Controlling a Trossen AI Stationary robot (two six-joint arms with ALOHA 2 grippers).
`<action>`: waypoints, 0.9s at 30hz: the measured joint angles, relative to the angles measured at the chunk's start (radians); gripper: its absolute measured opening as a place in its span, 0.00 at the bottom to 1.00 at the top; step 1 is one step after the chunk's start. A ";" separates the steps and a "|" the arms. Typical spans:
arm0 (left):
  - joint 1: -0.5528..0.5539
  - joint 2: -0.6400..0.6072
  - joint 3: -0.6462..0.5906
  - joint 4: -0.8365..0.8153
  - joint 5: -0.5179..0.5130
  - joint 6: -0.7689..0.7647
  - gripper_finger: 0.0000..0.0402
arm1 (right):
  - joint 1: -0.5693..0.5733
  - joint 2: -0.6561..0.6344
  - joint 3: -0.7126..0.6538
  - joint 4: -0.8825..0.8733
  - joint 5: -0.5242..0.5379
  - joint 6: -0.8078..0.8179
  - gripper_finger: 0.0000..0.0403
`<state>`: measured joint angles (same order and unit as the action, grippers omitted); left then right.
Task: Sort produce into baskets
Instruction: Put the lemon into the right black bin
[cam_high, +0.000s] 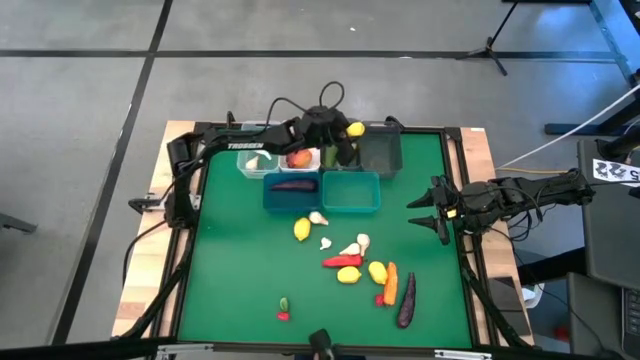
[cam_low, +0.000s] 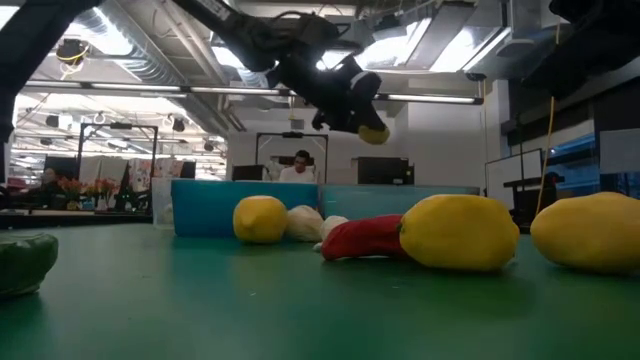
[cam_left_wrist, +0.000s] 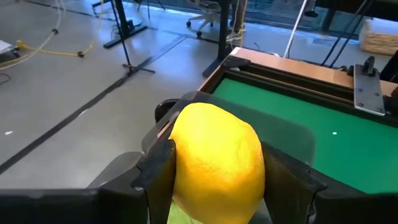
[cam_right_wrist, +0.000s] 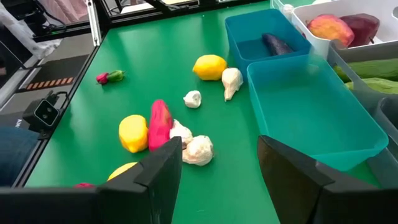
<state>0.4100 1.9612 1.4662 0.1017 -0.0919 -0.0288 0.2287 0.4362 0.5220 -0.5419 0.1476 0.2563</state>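
- Overhead, the left gripper (cam_high: 347, 131) clamps a lemon (cam_high: 354, 128) above the back row, just beside the dark bin (cam_high: 379, 152); the right gripper (cam_high: 428, 207) waits open at the table's right edge.
- Low view: that lemon (cam_low: 373, 134) hangs well above the table.
- Left wrist: both fingers (cam_left_wrist: 158, 168) pinch it side-on, bin beneath.
- Right wrist: the teal bin (cam_right_wrist: 314, 112) stands empty.

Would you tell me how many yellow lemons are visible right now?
4: one lemon in the left gripper above the far baskets, and three loose on the mat. Others may be hidden.

Small red-and-green item (cam_high: 284, 309) near the table's front edge, unidentifiable.
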 joint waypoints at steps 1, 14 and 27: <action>0.004 0.015 0.014 0.000 0.010 0.000 0.49 | 0.000 0.000 0.000 0.000 0.001 0.000 0.52; 0.023 0.190 0.179 -0.008 0.039 0.004 0.49 | 0.000 0.000 0.000 0.001 0.002 0.000 0.52; 0.027 0.245 0.225 0.001 0.039 -0.040 0.49 | 0.000 0.000 0.000 0.000 0.021 -0.001 0.52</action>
<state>0.4366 2.2059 1.6917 0.1023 -0.0528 -0.0692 0.2287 0.4366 0.5220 -0.5415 0.1684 0.2558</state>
